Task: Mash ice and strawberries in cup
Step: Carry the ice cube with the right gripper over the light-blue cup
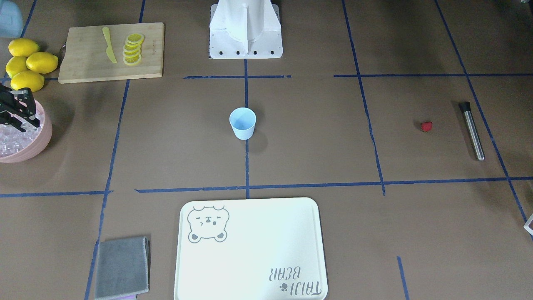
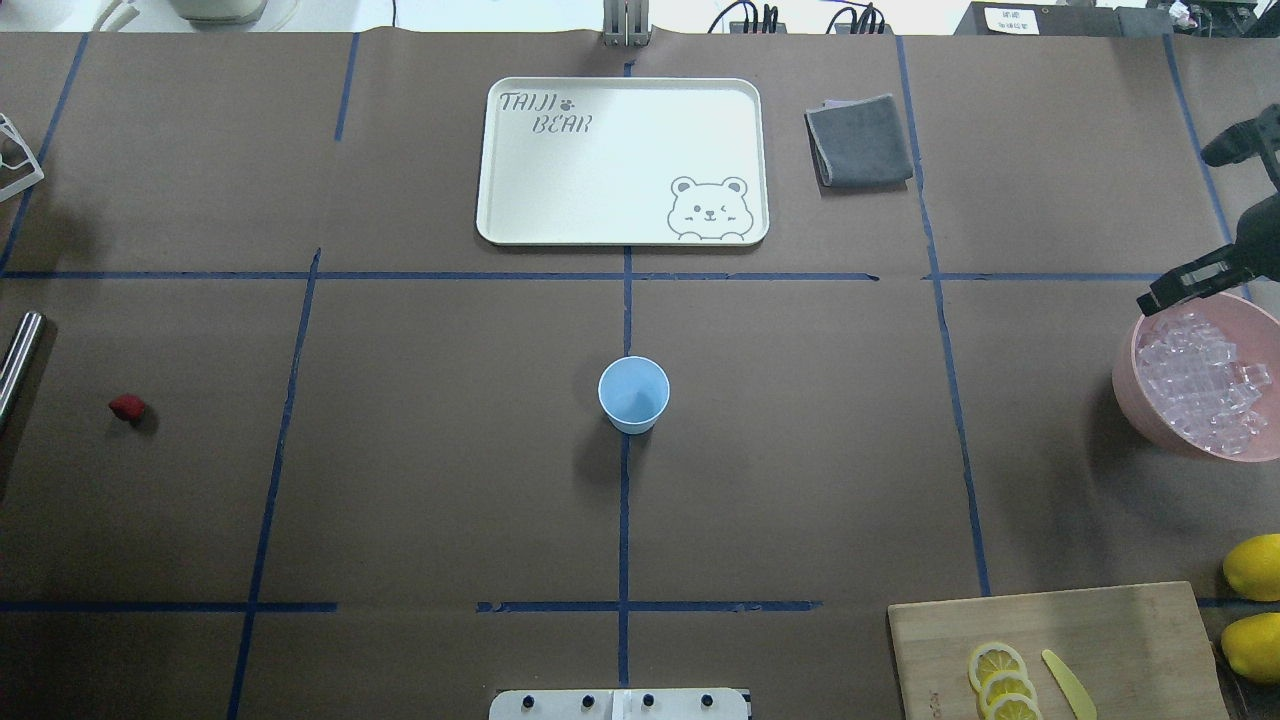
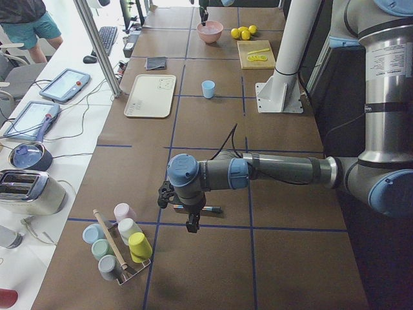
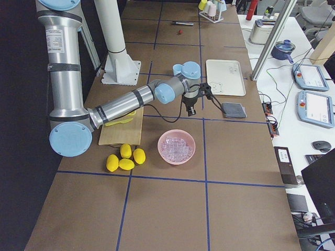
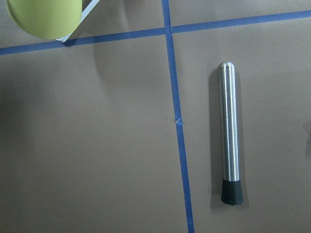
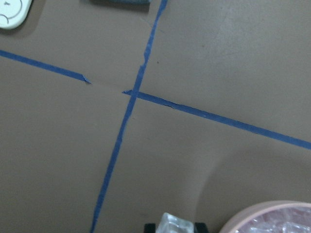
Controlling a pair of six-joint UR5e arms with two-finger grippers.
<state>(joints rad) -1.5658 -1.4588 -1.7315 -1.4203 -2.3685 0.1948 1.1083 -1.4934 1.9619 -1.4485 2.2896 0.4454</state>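
The light blue cup [image 1: 242, 123] stands upright in the middle of the table, also in the overhead view [image 2: 633, 393]; its inside looks empty. The red strawberry [image 1: 426, 126] lies on the table near a steel muddler [image 1: 471, 131]. Ice [image 2: 1200, 380] fills a pink bowl [image 2: 1130, 385]. My right gripper [image 2: 1190, 275] hovers over the bowl's far rim; in the right wrist view it [image 6: 176, 226] is shut on an ice cube [image 6: 176, 221]. My left gripper [image 3: 187, 216] hangs above the muddler [image 5: 229, 131]; it is open.
A cream tray [image 1: 250, 250] and a grey cloth [image 1: 122, 266] lie on the operators' side. A cutting board [image 1: 87, 62] with lemon slices and a yellow knife, plus whole lemons [image 1: 27, 62], sit near the bowl. A rack of cups [image 3: 119, 248] stands beyond the muddler.
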